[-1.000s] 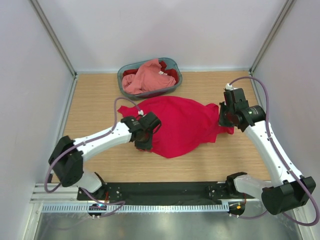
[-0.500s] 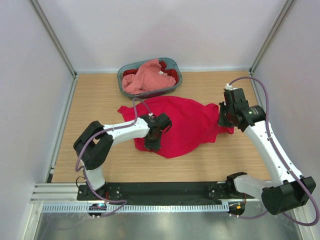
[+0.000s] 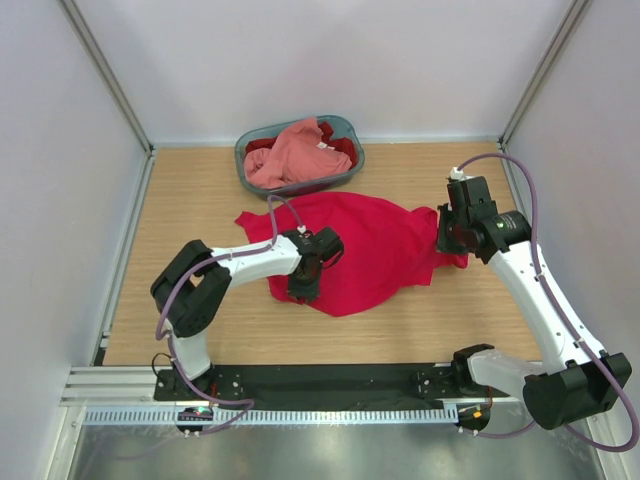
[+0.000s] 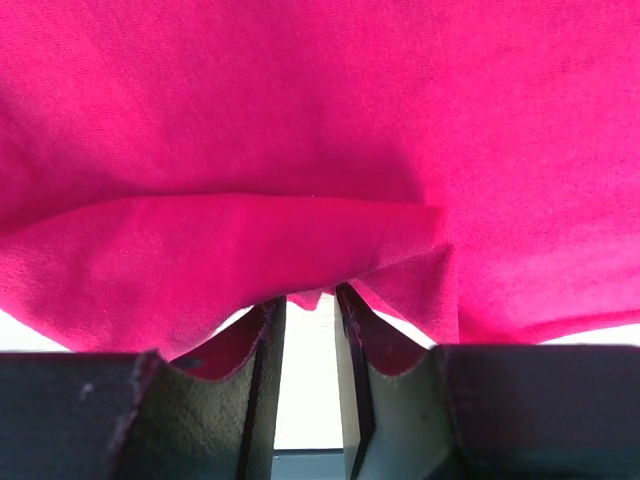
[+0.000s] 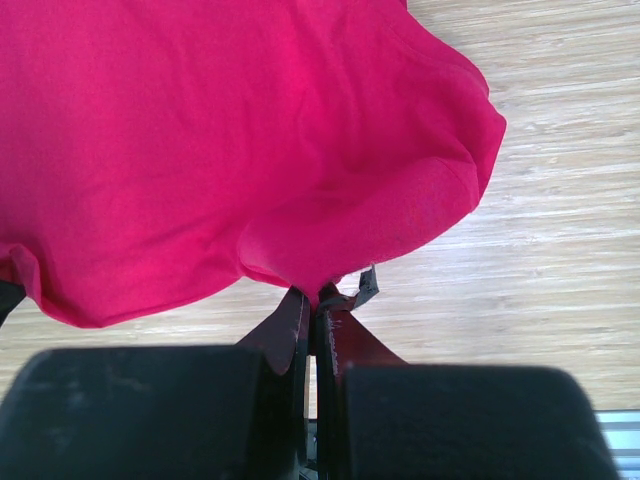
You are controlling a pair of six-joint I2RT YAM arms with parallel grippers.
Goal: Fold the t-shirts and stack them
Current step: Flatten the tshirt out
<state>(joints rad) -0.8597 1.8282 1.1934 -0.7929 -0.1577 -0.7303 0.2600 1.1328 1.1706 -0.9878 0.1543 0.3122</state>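
Note:
The bright crimson t-shirt [image 3: 375, 245] lies crumpled and spread on the wooden table; it also fills the left wrist view [image 4: 300, 120] and the right wrist view [image 5: 200, 130]. My left gripper [image 3: 304, 284] is at the shirt's near-left edge. In the left wrist view its jaws [image 4: 310, 300] stand a narrow gap apart, with the shirt's hem draped over the tips. My right gripper [image 3: 452, 236] is shut on the shirt's right edge, pinching a fold [image 5: 318, 295]. The salmon pink t-shirt [image 3: 285, 150] and the darker red t-shirt [image 3: 342, 146] lie in the basket.
The grey-blue oval basket [image 3: 352, 128] stands at the back of the table, just behind the crimson shirt. White walls enclose the table on three sides. Bare wood [image 3: 180, 220] shows left of the shirt and along the front.
My left gripper came down onto the shirt's near edge, then nearly stopped. The right arm and its grip have not moved.

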